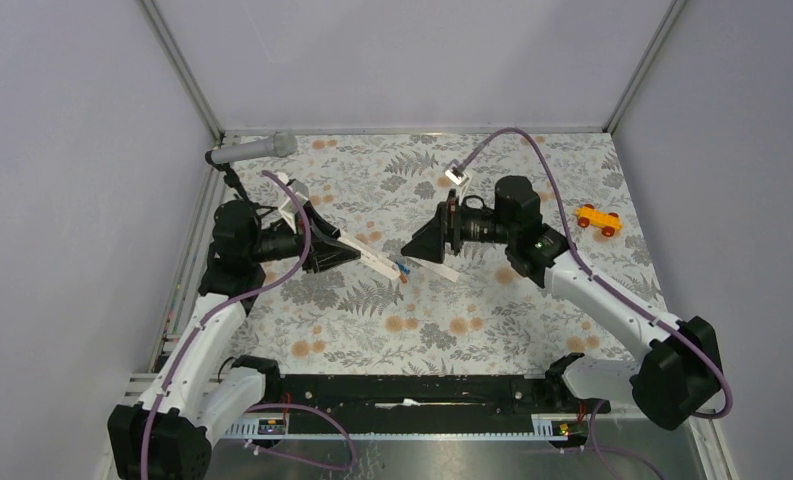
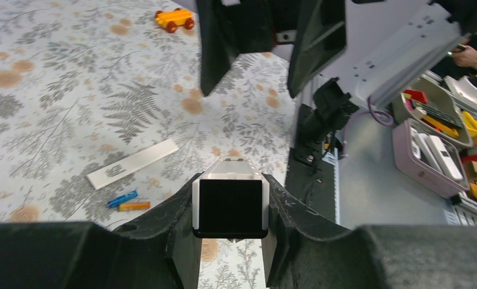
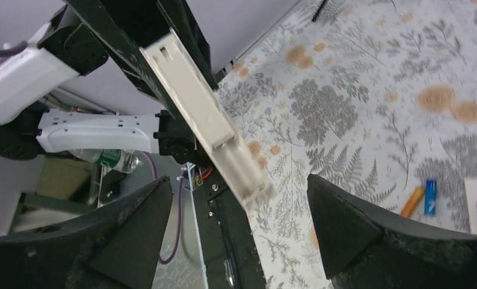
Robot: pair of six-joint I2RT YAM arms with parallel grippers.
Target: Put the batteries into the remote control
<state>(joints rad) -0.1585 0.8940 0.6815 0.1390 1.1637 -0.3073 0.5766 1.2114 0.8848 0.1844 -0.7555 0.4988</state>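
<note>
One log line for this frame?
left gripper: shut on remote | right gripper: open, empty | batteries: on table, beside cover, not loaded

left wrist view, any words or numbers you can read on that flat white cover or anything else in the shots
Nothing can be read in any view.
Flat white plastic cover: grey printed marks, too blurred to read.
Long white remote control in the left gripper: no text visible.
Small blue and orange batteries: too small to tell.
</note>
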